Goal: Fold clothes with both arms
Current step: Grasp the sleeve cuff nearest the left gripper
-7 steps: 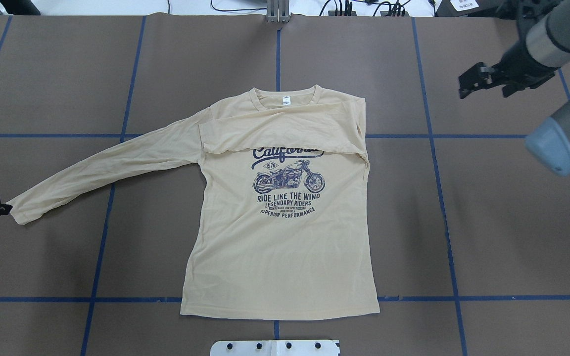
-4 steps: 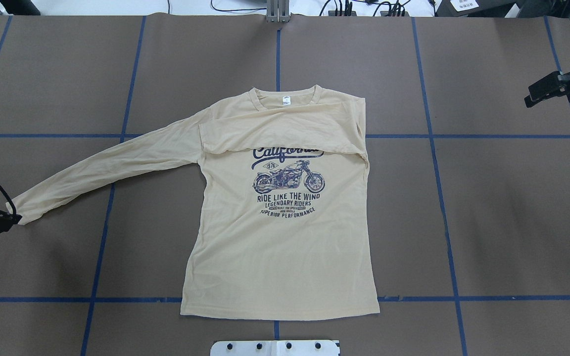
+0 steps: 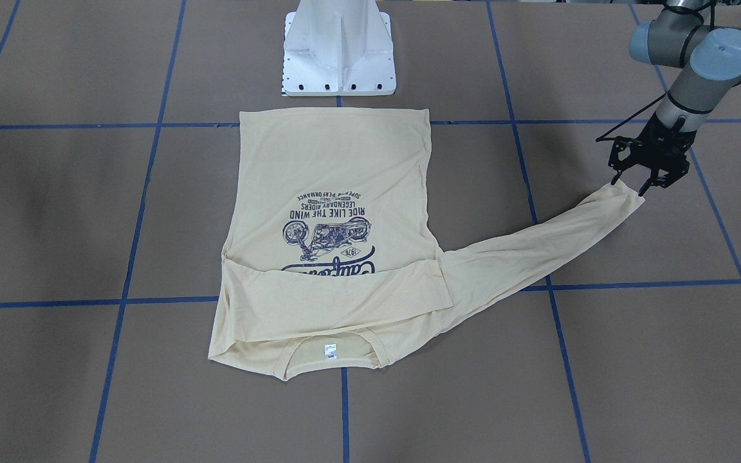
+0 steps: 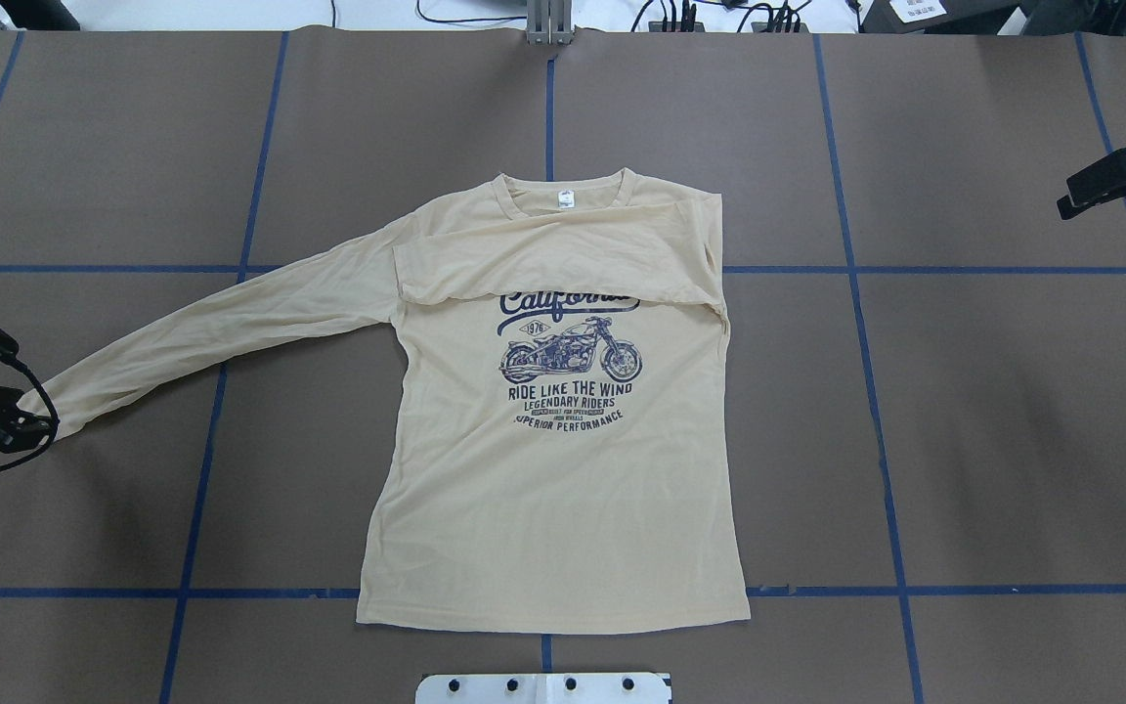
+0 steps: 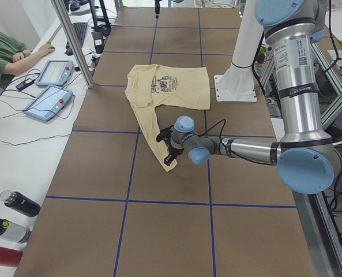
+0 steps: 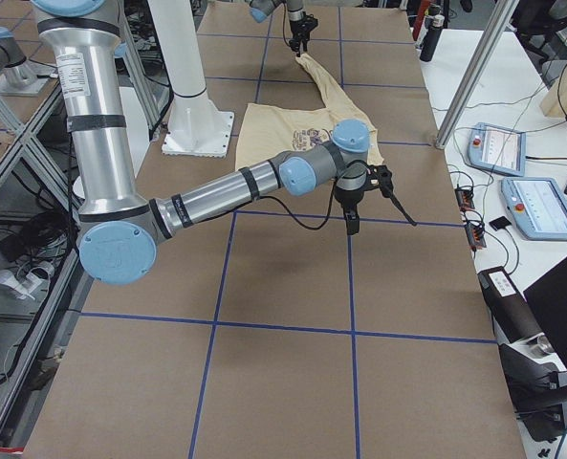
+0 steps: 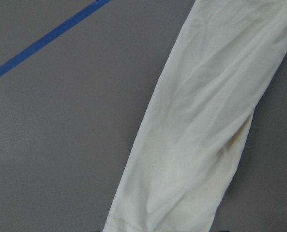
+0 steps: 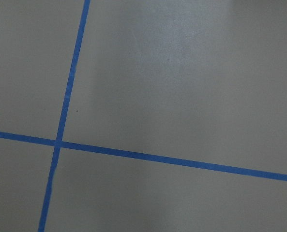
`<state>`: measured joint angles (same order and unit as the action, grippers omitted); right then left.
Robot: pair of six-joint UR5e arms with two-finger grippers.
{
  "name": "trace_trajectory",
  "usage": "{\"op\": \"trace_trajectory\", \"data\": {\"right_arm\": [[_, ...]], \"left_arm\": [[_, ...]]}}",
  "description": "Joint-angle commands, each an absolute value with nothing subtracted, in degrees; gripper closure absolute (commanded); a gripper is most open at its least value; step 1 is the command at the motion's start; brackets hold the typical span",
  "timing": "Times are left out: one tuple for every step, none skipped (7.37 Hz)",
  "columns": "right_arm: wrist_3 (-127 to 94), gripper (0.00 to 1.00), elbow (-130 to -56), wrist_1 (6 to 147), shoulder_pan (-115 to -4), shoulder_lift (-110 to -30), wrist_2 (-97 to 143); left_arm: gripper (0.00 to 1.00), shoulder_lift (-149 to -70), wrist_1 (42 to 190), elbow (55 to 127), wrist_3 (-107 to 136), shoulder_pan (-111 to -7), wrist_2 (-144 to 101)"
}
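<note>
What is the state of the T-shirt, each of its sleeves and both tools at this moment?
T-shirt: lying flat, print up.
First sleeve: folded across the chest.
Second sleeve: stretched out sideways, unfolded.
Left tool: open, at the second sleeve's cuff.
Right tool: open, empty, far from the T-shirt.

T-shirt (image 4: 553, 489) reads "RIDE LIKE THE WIND"

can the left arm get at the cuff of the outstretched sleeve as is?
Probably yes. The left gripper hangs right at the sleeve cuff, jaws spread to either side of its end, with only bare table around. Whether it touches fabric yet is unclear.
</note>
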<state>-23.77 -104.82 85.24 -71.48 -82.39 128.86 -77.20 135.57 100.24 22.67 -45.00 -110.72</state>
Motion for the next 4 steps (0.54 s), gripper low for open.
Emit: {"op": "trace_trajectory", "data": {"right_arm": [[-23.9, 0.0, -104.9, 85.2, -71.5, -82.4, 128.8], [-23.9, 0.0, -104.9, 85.2, -71.5, -82.4, 128.8], [-24.0, 0.0, -104.9, 85.2, -71.5, -82.5, 128.8], [-24.0, 0.0, -104.9, 85.2, -71.5, -82.4, 128.8]], "left_arm": [[0.41, -77.3, 135.6, 100.2, 22.7, -43.3, -110.8], [0.41, -77.2, 135.6, 100.2, 22.7, -42.5, -110.8], [0.41, -77.2, 135.6, 100.2, 22.7, -42.0, -110.8], [0.47, -77.0, 135.6, 100.2, 22.7, -41.8, -110.8]]}}
